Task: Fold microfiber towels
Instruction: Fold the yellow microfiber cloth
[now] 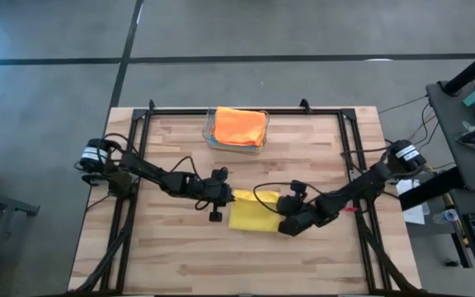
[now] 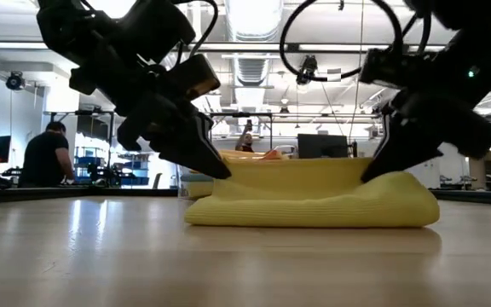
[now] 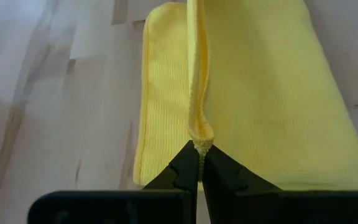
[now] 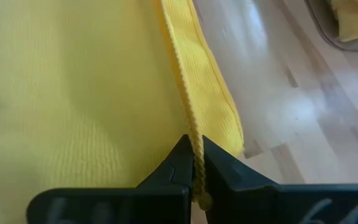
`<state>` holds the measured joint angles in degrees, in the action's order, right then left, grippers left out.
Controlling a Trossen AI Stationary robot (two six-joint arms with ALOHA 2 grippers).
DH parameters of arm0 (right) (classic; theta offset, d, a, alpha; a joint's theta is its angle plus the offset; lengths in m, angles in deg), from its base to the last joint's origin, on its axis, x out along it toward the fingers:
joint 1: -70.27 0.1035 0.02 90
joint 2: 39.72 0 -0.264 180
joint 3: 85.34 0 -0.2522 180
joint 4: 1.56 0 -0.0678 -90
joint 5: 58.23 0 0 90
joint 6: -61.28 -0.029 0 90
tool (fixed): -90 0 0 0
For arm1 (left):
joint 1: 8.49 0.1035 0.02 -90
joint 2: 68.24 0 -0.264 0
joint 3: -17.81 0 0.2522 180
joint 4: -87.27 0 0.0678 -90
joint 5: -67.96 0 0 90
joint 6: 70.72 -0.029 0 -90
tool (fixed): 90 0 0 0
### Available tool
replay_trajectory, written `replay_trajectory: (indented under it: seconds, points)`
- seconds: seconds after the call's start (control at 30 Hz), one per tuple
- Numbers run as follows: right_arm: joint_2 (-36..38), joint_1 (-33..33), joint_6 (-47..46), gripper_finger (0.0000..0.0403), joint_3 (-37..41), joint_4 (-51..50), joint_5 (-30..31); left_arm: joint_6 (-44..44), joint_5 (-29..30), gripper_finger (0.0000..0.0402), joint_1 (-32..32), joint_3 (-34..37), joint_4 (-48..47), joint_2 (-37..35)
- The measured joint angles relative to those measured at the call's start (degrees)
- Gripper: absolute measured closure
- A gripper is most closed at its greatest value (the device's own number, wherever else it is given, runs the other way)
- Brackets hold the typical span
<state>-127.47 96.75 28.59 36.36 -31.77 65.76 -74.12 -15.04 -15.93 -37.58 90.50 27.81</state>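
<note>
Wooden table (image 1: 171,247) | left claw (image 3: 199,155) pinches yellow towel (image 1: 252,213) edge | right claw (image 4: 196,163) clamps opposite edge | no legible writing

The middle of the wooden table (image 1: 180,256) is taken up by the yellow towel (image 1: 254,213), with the left gripper (image 1: 231,196) pinched on its 9 o'clock end and the right gripper (image 1: 280,223) on its 3 o'clock end. At 12 o'clock a clear bin (image 1: 213,132) holding an orange towel (image 1: 241,125) blocks the far edge. Bare wood lies open from 4 to 8 o'clock.
</note>
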Motion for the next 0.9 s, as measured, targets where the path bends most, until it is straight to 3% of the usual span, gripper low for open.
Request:
replay_trajectory:
  seconds: [0.53,0.9]
  points:
    - [-5.99,-2.27,3.07,0.039,-0.05,2.43,0.21,-0.02,1.39,0.0392,0.37,0.79,-0.18,-0.13]
    - [-3.56,-2.25,5.9,0.0286,-0.02,2.31,0.3,-0.28,6.04,0.029,0.37,0.66,-3.08,-2.51]
